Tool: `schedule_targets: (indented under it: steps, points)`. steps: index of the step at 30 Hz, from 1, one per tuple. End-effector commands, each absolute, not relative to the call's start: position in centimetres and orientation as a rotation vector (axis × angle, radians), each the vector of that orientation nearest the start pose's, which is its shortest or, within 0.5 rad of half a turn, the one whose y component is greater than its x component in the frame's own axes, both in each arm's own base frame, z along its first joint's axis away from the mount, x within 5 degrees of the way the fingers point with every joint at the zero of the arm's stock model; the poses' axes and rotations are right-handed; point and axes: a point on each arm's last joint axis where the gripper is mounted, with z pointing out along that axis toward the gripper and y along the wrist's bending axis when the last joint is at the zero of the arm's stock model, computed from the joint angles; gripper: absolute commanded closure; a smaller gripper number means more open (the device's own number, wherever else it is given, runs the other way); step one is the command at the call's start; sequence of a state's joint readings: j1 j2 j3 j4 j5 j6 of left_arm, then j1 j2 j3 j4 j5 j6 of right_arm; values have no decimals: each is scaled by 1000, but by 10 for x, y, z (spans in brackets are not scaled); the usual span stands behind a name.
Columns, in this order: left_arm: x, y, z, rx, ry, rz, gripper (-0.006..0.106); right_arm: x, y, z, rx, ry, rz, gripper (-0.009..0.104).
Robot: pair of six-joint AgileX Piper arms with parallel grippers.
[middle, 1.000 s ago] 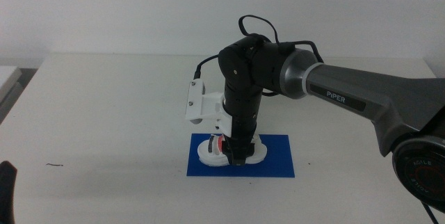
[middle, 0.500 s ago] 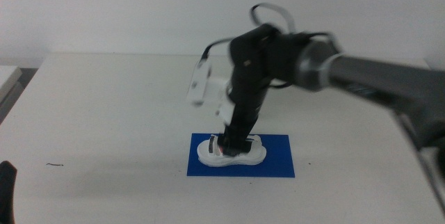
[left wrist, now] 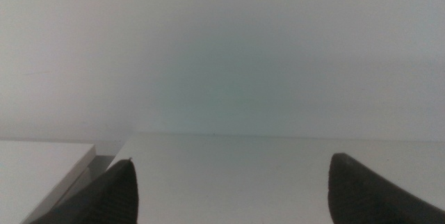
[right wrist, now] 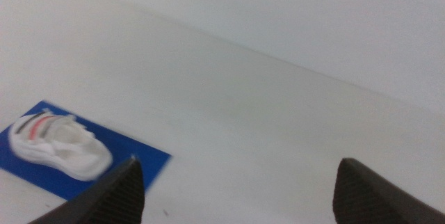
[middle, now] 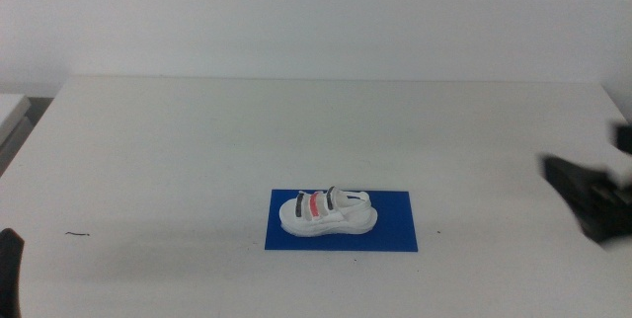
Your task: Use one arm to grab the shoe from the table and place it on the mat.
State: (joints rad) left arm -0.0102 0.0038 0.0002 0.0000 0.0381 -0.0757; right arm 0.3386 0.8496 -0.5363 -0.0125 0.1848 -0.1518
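Note:
The white sandal shoe (middle: 327, 213) with black, red and white straps lies on the blue mat (middle: 393, 229) near the middle front of the white table (middle: 197, 150). It also shows in the right wrist view (right wrist: 59, 142) on the mat (right wrist: 132, 156). My right gripper (middle: 592, 199) is a blurred dark shape at the right edge, far from the shoe, and in its wrist view (right wrist: 236, 182) it is open and empty. My left gripper (left wrist: 233, 186) waits at the bottom left corner (middle: 8, 269), open and empty.
A small dark mark (middle: 77, 234) lies on the table at the front left. A second white surface (middle: 12, 111) stands beyond the table's left edge.
The right gripper let go of the shoe, rose, and pulled back fast to the right edge. The shoe stays on the mat. The left arm has not moved.

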Motion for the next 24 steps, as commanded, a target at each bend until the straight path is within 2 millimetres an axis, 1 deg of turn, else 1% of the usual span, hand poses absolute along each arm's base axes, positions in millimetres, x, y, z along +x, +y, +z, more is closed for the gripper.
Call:
schedule_targets:
  steps: [1, 2, 4, 7, 11, 14, 18, 21, 24]
  points:
    - [56, -1, 211, -51, 1509, -70, 7, 139, 38, 273, -350, 1882, 110, 23]
    - [56, -1, 211, -51, 1509, -70, 7, 130, 32, 262, -322, 1893, 96, 23]
    - [56, -1, 211, -51, 1509, -70, 7, 114, 22, 248, -269, 1874, 63, 23]
    - [56, -1, 211, -51, 1509, -70, 7, 93, 11, 239, -176, 1782, 24, 23]
    - [56, -1, 211, -51, 1509, -70, 7, 75, 4, 227, -109, 1712, -23, 23]
    - [56, -1, 211, -51, 1509, -70, 7, 66, 2, 215, -101, 1672, -34, 23]
    - [56, -1, 211, -51, 1509, -70, 7, 60, 2, 198, -103, 1666, -38, 23]
    - [56, -1, 211, -51, 1509, -70, 7, 56, 2, 201, -87, 1619, -22, 23]
    - [56, -1, 211, -51, 1509, -70, 7, 56, 2, 196, -89, 1672, -21, 23]
